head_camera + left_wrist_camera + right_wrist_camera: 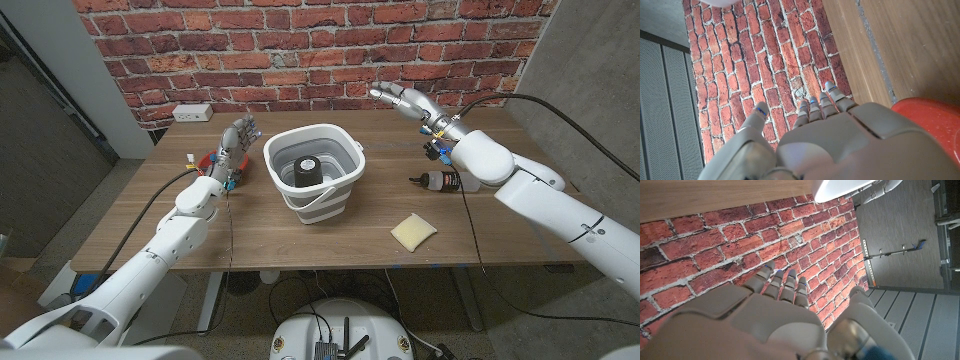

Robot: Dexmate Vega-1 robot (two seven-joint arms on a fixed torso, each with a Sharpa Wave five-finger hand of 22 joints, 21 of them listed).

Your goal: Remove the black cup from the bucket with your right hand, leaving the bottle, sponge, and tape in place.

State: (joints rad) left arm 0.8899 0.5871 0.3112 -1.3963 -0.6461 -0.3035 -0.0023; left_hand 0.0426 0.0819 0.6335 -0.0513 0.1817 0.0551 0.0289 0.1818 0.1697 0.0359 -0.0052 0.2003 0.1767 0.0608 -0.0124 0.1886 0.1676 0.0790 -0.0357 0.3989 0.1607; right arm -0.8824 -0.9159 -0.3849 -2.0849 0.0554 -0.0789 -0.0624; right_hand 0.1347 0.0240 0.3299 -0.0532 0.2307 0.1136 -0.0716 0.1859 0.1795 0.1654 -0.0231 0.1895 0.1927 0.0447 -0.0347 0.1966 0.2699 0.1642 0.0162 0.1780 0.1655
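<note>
Black cup [305, 170] sits in the white bucket [345, 195], well to the left of our right hand [405, 100], which hovers with fingers apart, holding nothing. We judge the reach under way; next we swing over the rim and descend.

- The wooden worktop [330, 245] carries a white bucket [314, 195] near its middle.
- A small bottle [438, 181] lies on its side, right of the bucket.
- A yellow sponge [413, 232] lies near the front edge.
- A red object [207, 160] sits left of the bucket.
</note>
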